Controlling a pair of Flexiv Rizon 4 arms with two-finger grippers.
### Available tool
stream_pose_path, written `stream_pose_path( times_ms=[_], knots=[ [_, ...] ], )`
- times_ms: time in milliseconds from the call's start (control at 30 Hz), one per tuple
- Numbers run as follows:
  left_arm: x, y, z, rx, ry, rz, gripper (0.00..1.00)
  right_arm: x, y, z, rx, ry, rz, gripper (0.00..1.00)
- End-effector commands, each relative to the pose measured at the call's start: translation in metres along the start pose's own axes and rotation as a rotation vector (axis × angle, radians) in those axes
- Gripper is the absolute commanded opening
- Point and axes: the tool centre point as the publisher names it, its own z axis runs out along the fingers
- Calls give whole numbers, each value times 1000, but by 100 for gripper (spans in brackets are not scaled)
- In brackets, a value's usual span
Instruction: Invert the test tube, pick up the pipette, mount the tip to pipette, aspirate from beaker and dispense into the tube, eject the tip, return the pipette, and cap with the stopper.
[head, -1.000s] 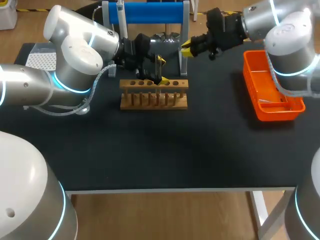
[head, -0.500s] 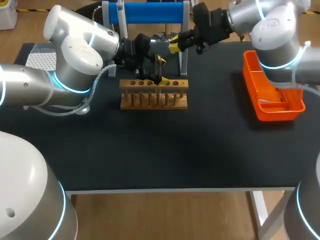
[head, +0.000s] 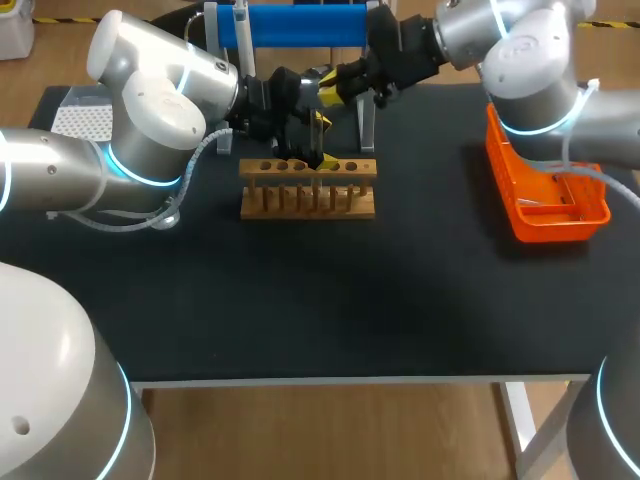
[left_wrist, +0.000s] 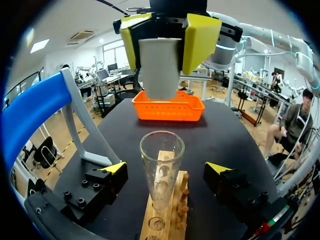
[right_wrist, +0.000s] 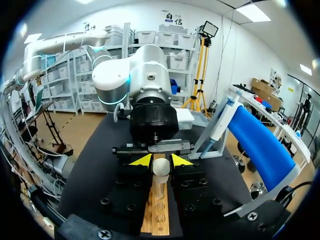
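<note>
Test tube (left_wrist: 161, 172) is seated upright, mouth up, in a hole of the wooden rack (left_wrist: 167, 212). Left gripper (left_wrist: 167, 170) is parked low at the rack with the tube between its fingers; the fingers are spread, with a clear gap seen on both sides of the glass, so nothing is gripped. Right gripper (right_wrist: 161, 161) is brought in from the far right side of the table (head: 300, 300) and is positioned over the tube, facing the left arm's wrist. Its fingers are closed on the pale stopper (right_wrist: 161, 167), which is pinched from both sides by the yellow pads (left_wrist: 202, 40). In the left wrist view the stopper is seen directly above the tube mouth, with a gap between them; the tube is not yet capped. Pipette (right_wrist: 222, 120) is hung on the blue stand (right_wrist: 260, 145) behind the rack. Orange basket (head: 500, 150) is set at the table's right side, well apart from the rack.
</note>
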Motion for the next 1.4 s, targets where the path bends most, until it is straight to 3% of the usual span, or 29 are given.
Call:
stream_pose_path(
  times_ms=[33, 1400],
  knots=[
    [-1, 0, 0, -3, 2, -1, 100, -1, 1, 3, 6, 10, 1, 0],
    [-1, 0, 0, -3, 2, -1, 100, 5, -5, 15, 6, 37, 0, 0]
  ],
)
